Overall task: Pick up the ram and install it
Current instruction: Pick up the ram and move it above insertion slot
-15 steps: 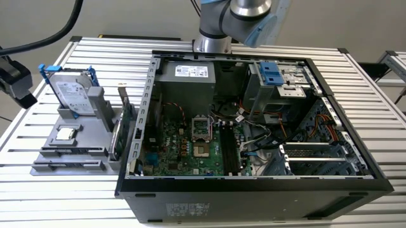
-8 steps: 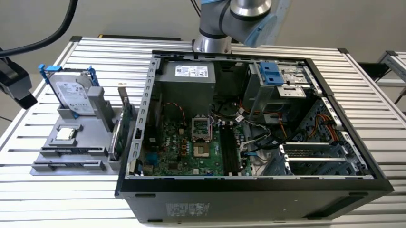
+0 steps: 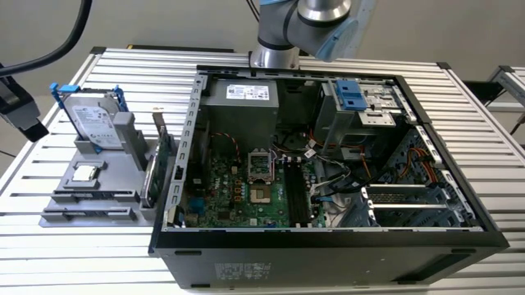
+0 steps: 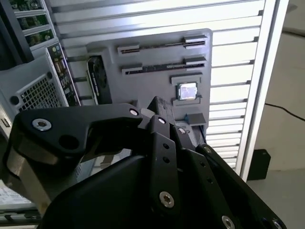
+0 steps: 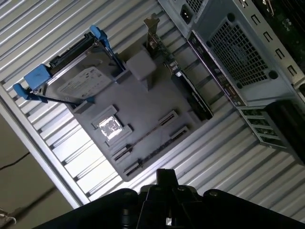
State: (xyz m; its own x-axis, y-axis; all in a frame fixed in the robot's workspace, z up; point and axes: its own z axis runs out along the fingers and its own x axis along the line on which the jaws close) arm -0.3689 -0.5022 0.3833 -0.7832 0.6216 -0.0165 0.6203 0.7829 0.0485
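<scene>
While the gripper (image 5: 164, 180) is hovering above the gray parts holder (image 5: 157, 100), its claw is pressed together. The ram (image 5: 145, 137) is lying in the holder as a long, thin dark strip. It is resting flat between two end clips in the slot just beside the square processor chip (image 5: 110, 127). The gripper is hanging apart from the ram and is not touching it. In the second wrist view the ram (image 4: 162, 67) is showing beyond the gripper (image 4: 159, 109), again next to the processor chip (image 4: 187, 90).

In the exterior view the holder (image 3: 107, 184) is sitting on the slatted metal table (image 3: 49, 258), at the exterior view's left of the open computer case (image 3: 328, 252). A silver hard drive in a blue frame (image 3: 92, 120) is standing tilted at the holder's far end. A green card with a metal bracket (image 3: 160, 161) is standing on edge between the holder and the case wall.

Inside the case the motherboard (image 3: 238, 190) is lying flat, and its long black slots (image 3: 297, 192) are running side by side next to the processor socket (image 3: 260, 165). The robot arm (image 3: 303, 21) is rising behind the far wall of the case.
</scene>
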